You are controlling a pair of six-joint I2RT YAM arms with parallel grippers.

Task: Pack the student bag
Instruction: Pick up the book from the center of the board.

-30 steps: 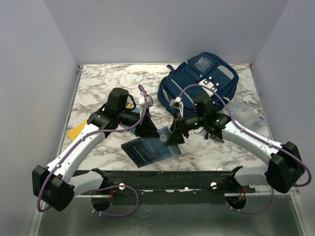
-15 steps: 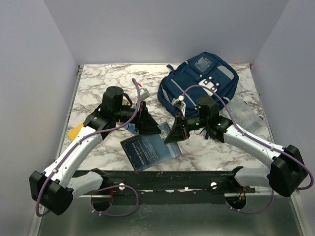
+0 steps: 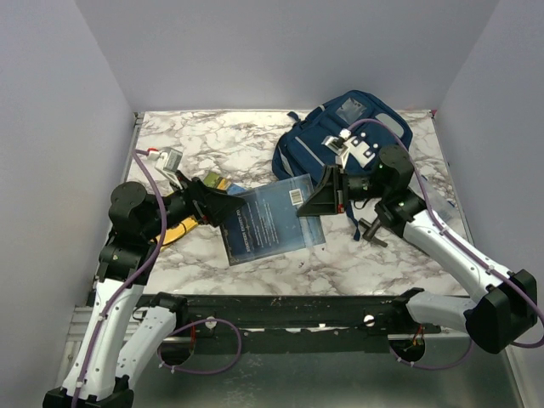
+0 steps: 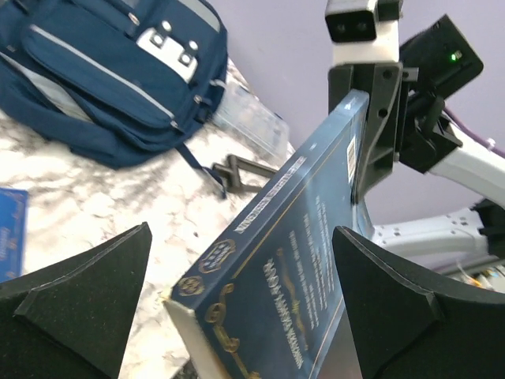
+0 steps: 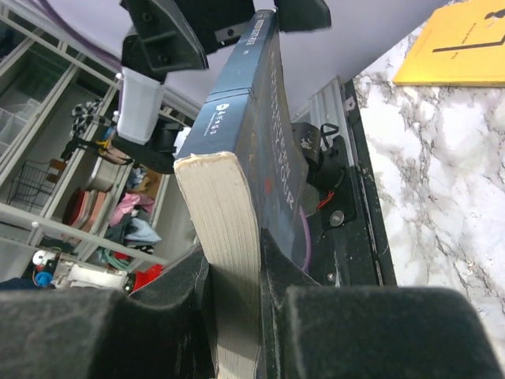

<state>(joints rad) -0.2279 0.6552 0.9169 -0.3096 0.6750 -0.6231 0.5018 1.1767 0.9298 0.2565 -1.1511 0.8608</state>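
One-handedly clamping dark blue book (image 3: 272,219) in right gripper (image 3: 316,202); holding left gripper (image 3: 219,206) wide apart around book's other end; showing nothing inside student bag (image 3: 306,144).

The top camera hangs high behind the arm bases (image 3: 166,304), looking down over the whole marble table (image 3: 195,136). The left wrist camera sits close behind its own fingers (image 4: 79,292), facing three o'clock along the book (image 4: 292,260), the backpack (image 4: 102,71) toward its eleven. The right wrist camera sits right up against the book's page edge, facing nine o'clock. All three views share the book.
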